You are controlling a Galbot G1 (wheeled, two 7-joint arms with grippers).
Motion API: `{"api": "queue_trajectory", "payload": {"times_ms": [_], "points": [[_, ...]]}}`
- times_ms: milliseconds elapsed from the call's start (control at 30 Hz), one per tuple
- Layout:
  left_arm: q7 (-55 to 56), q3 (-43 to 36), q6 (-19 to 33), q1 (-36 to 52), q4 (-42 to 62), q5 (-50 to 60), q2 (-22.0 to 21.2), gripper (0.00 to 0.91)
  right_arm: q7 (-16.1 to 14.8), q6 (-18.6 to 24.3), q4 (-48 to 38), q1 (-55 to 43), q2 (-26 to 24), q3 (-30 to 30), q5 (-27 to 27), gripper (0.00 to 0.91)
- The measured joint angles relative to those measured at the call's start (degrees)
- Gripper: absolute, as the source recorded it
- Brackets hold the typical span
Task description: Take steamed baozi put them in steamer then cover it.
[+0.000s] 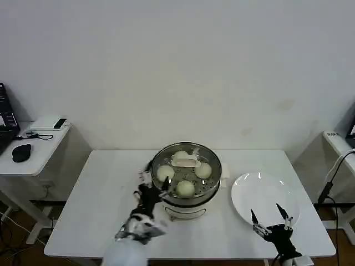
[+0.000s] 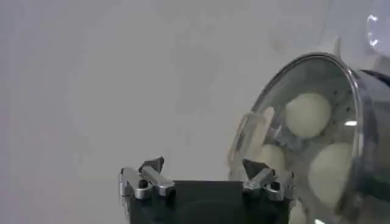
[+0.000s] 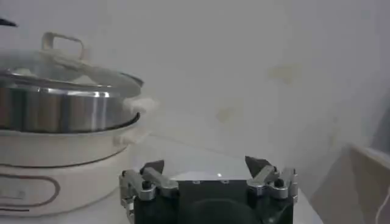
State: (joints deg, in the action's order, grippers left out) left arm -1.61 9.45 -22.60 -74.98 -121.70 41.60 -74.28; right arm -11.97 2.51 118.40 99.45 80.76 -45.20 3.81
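Your job looks all but finished: the four baozi (image 1: 185, 188) sit inside the steamer (image 1: 186, 206) at the table's (image 1: 100, 183) middle, and the cover (image 1: 186, 162) rests on its rim. Your left gripper (image 1: 151, 183) hangs just beside the steamer, jaws wide and empty. Your right gripper (image 1: 270, 220) waits, spread wide, over the bare plate (image 1: 260, 191). Only retreat seems left.

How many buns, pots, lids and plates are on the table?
Steamed baozi: 4
Steamer: 1
Cover: 1
White plate: 1
Total: 7
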Motion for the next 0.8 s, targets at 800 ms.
{"api": "queue_trajectory", "payload": {"times_ms": [800], "points": [[11.35, 26.35, 22.56, -27.46, -0.27, -46.97, -2.82, 0.907, 3.91, 2.89, -0.27, 5.91, -12.22, 4.38, 12.72, 0.907]]}}
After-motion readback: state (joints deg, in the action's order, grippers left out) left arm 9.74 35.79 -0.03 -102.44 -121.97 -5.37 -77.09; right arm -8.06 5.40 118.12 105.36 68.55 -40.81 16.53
